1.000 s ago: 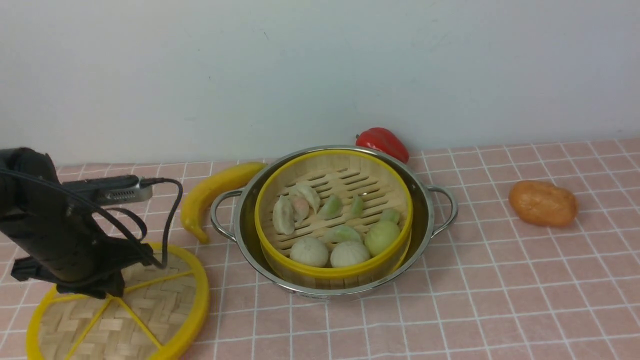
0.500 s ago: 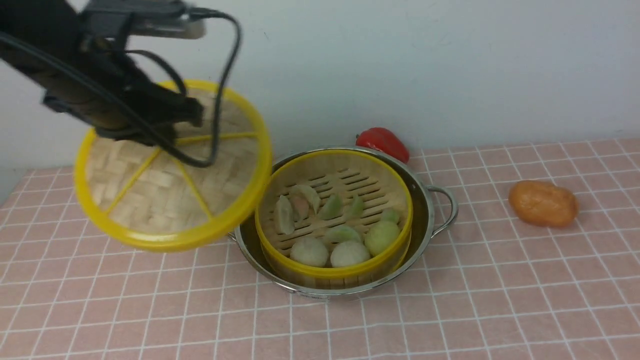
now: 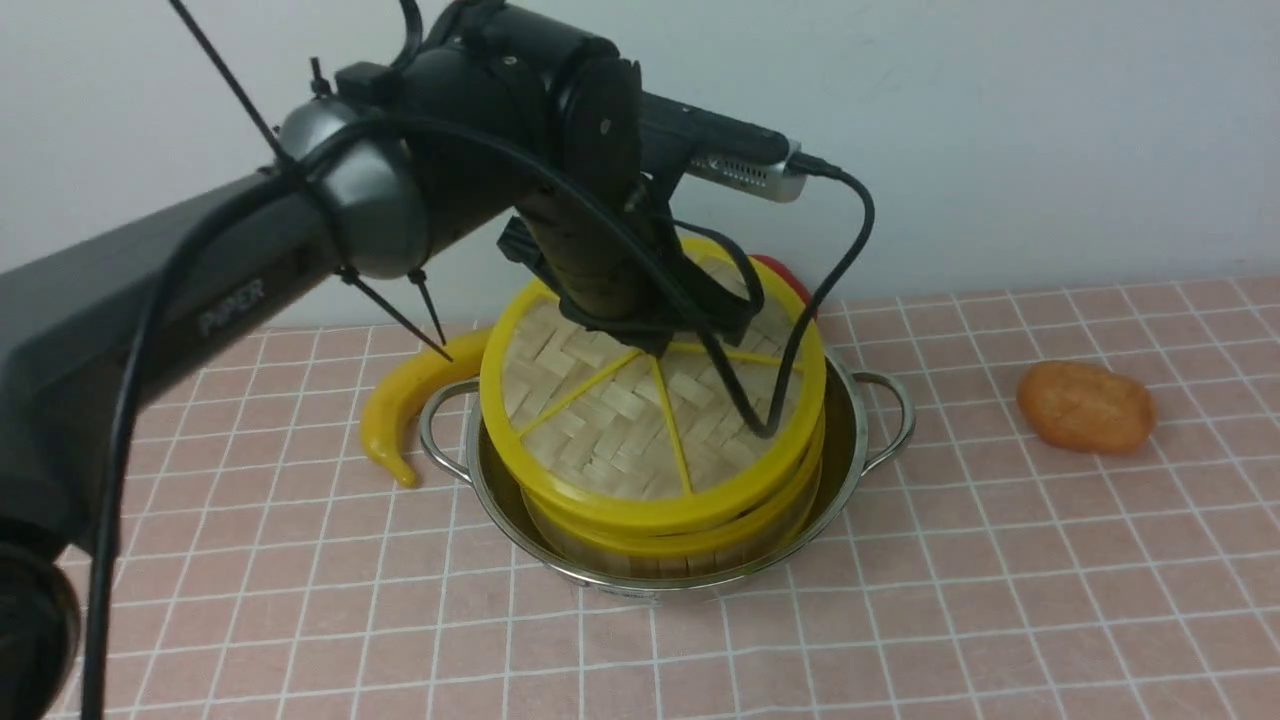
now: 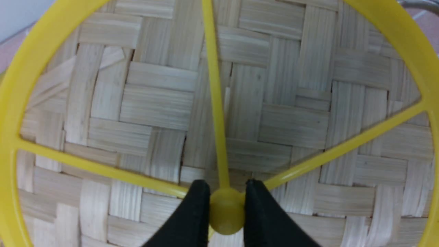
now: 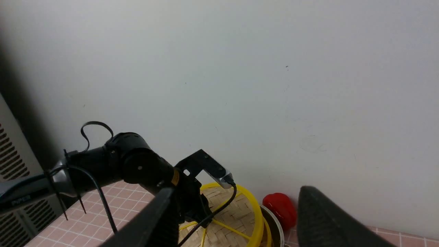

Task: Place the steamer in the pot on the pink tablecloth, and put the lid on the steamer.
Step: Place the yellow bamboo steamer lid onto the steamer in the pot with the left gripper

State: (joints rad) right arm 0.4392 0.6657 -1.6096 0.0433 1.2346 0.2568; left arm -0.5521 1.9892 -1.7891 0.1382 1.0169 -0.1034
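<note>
The lid (image 3: 640,420) lies over the steamer (image 3: 700,545), whose yellow rim shows just under the lid's front edge. I cannot tell if they touch. The steamer sits in the pot (image 3: 868,440) on the pink tablecloth (image 3: 950,600). My left gripper (image 3: 660,335) is above the lid's centre. In the left wrist view the left gripper (image 4: 227,181) is shut on the lid's yellow centre knob (image 4: 226,212), and the woven lid (image 4: 288,123) fills the frame. My right gripper (image 5: 237,188) is open and empty, raised high and facing the wall. The dumplings are hidden.
A yellow banana (image 3: 405,405) lies left of the pot. A red pepper (image 5: 279,209) sits behind the pot against the wall. An orange potato-like toy (image 3: 1085,405) lies to the right. The left arm (image 3: 200,290) spans the left side.
My left gripper has lifted the lid from the cloth at front left, carried it up and to the right, and now holds it over the steamer.
</note>
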